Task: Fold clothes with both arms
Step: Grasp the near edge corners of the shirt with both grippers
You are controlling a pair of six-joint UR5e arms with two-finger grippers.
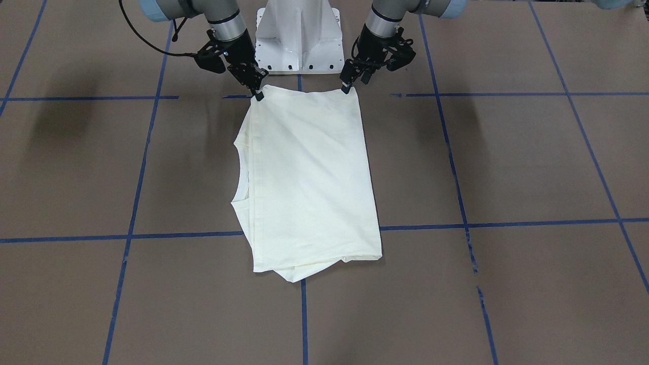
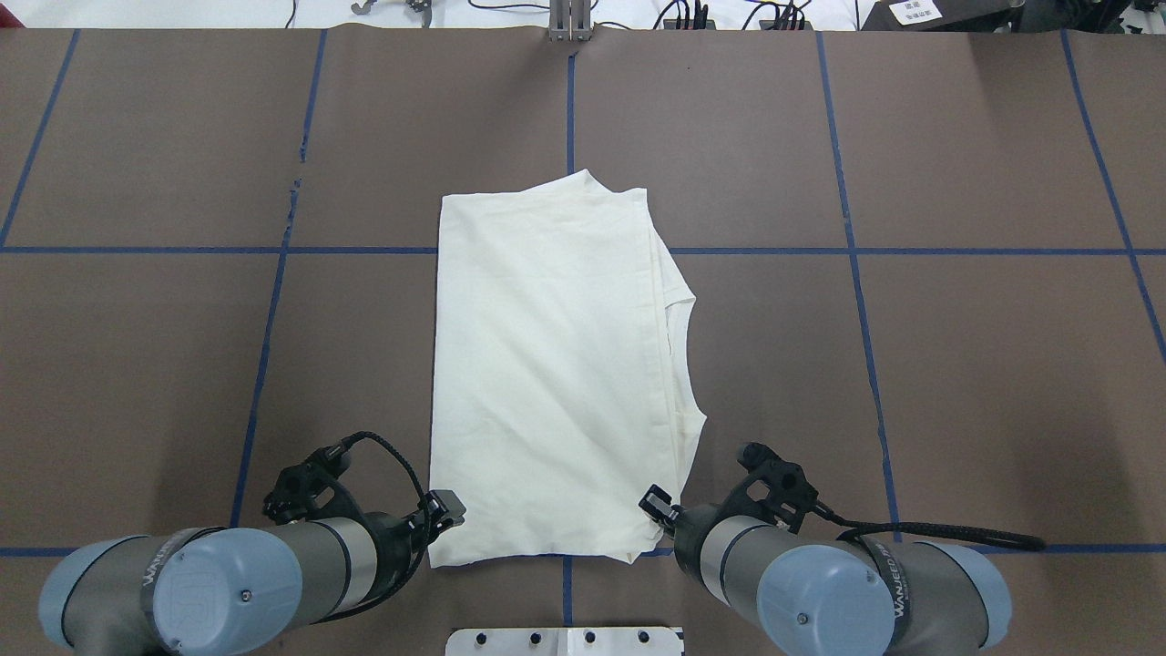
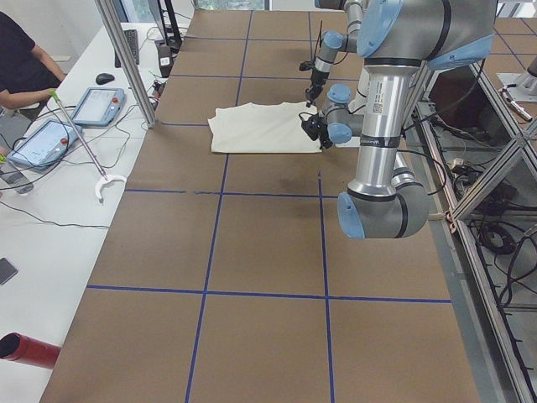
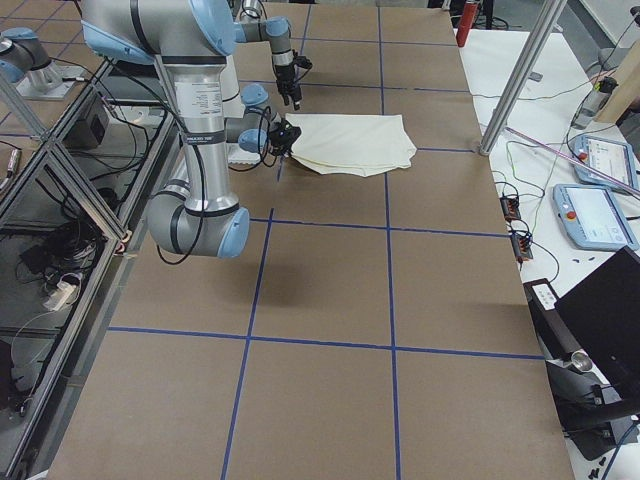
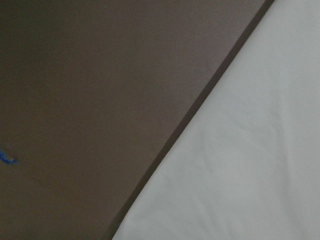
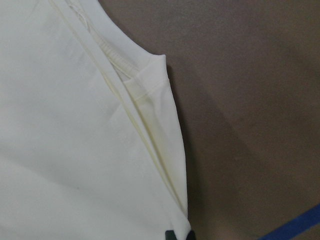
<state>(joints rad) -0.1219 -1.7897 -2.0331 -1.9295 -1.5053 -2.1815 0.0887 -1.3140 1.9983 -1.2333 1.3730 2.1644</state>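
The cream-white T-shirt (image 1: 309, 177) lies flat and folded lengthwise on the brown table, plain side up, its print hidden. Its neckline (image 1: 241, 172) faces the robot's right. It also shows in the overhead view (image 2: 547, 364) and both wrist views (image 5: 250, 150) (image 6: 75, 150). My right gripper (image 1: 258, 94) is down at the shirt's near right corner, and a black fingertip (image 6: 177, 235) sits on that corner. My left gripper (image 1: 347, 88) is down at the near left corner. Only the right one is pinched shut on the cloth; the left is still open. The left wrist view shows no fingers.
The white base pedestal (image 1: 298, 35) stands just behind the shirt's near edge. Blue tape lines (image 1: 304, 314) cross the table. A side bench with tablets (image 3: 96, 105), a seated person (image 3: 25, 67) and a metal post (image 3: 126, 59) lies beyond the far edge.
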